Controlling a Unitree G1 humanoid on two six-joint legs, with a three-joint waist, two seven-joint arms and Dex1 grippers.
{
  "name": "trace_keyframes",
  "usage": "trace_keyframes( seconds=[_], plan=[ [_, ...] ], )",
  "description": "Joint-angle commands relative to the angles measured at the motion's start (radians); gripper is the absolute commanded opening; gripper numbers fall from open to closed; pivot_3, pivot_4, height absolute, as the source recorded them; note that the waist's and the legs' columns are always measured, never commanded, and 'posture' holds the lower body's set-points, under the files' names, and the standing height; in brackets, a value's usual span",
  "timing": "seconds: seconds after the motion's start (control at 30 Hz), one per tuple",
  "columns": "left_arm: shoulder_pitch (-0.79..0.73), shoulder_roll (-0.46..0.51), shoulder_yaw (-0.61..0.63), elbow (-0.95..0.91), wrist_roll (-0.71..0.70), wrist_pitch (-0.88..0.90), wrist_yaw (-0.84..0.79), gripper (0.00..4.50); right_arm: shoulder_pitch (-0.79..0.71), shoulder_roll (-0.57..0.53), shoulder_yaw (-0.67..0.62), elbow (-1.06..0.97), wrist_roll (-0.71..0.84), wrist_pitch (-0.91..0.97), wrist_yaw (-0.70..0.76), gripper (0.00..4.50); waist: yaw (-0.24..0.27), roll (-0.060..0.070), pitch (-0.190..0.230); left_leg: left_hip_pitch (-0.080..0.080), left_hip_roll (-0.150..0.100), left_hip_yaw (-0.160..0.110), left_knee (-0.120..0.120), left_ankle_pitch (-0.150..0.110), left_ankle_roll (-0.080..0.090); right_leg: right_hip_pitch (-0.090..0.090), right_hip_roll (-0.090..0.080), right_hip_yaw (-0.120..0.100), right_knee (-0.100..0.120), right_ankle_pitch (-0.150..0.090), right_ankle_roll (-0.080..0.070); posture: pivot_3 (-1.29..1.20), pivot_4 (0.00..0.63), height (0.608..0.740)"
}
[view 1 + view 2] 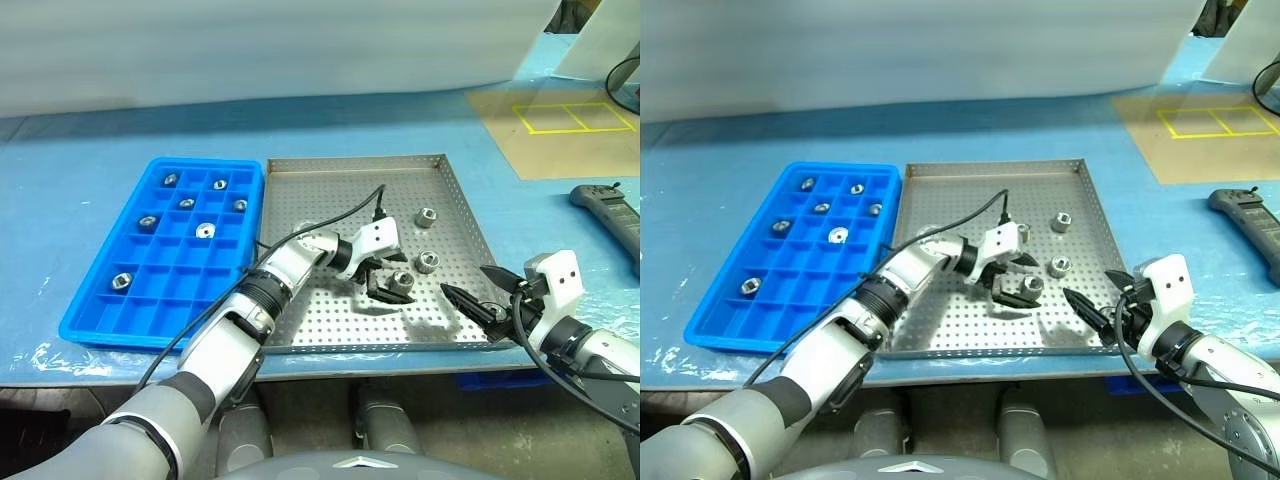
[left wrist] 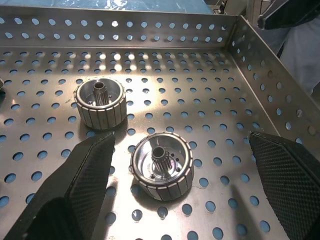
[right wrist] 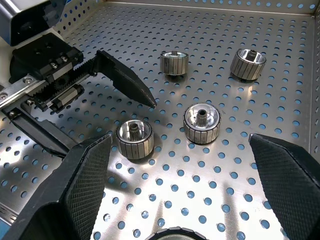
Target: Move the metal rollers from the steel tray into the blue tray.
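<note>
Seven metal rollers (image 1: 206, 230) are already being held in the blue tray (image 1: 95, 325); several are still lying in the steel tray (image 1: 330, 335). One is being straddled by the released left gripper (image 1: 385, 287); the right gripper (image 1: 478, 300) is spread empty.

A big table (image 1: 90, 130) with a light blue cover holds everything; the blue tray (image 1: 90, 325) lies flat on it; the steel tray (image 1: 300, 170) lies right beside it, and their sides touch or almost touch; a dark handheld tool (image 1: 607, 205) lies well apart from both trays; a tan sheet (image 1: 560, 140) with yellow lines lies behind the tool.
</note>
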Motion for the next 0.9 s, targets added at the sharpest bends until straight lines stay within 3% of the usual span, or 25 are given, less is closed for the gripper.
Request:
trace_keyframes(
  seconds=[0.03,0.5,0.6,0.8,0.9],
  plan=[
    [-0.021,-0.025,-0.005,0.004,0.015,0.007,0.023,4.49,-0.008,-0.01,-0.024,-0.049,0.025,-0.006,-0.009,4.5,0.0,0.0,0.0,0.0,0.0,0.0,0.0,0.0,0.0,0.0,0.0,0.0,0.0,0.0,0.0,-0.48,0.15,0.74],
    [-0.006,-0.045,-0.047,0.027,0.093,-0.003,0.071,4.49,-0.022,-0.007,-0.007,-0.05,0.021,-0.014,-0.028,4.5,0.0,0.0,0.0,-0.001,-0.001,0.0,0.001,-0.001,0.001,0.0,-0.001,0.0,0.0,-0.001,0.002,-0.48,0.15,0.74],
    [0.007,-0.054,-0.056,0.031,0.11,-0.012,0.095,3.86,-0.025,-0.003,-0.006,-0.05,0.018,-0.02,-0.032,4.5,0.0,0.0,0.0,-0.001,-0.002,0.0,0.001,-0.001,0.002,0.0,-0.002,0.0,-0.001,0.0,0.001,-0.48,0.15,0.74],
    [0.034,-0.082,-0.034,0.014,0.093,-0.001,0.118,1.87,-0.031,-0.002,0.006,-0.048,0.014,-0.025,-0.038,4.5,0.0,0.0,0.0,-0.001,-0.004,0.0,0.001,-0.002,0.003,0.0,-0.004,0.0,-0.001,-0.001,0.002,-0.48,0.15,0.74],
    [0.042,-0.076,-0.037,0.021,0.1,-0.007,0.12,1.73,-0.044,-0.003,0.013,-0.044,0.014,-0.024,-0.042,4.5,-0.001,0.0,0.0,-0.001,-0.007,0.001,0.001,-0.002,0.004,0.0,-0.007,0.0,-0.001,-0.001,0.002,-0.48,0.15,0.74]
  ],
)
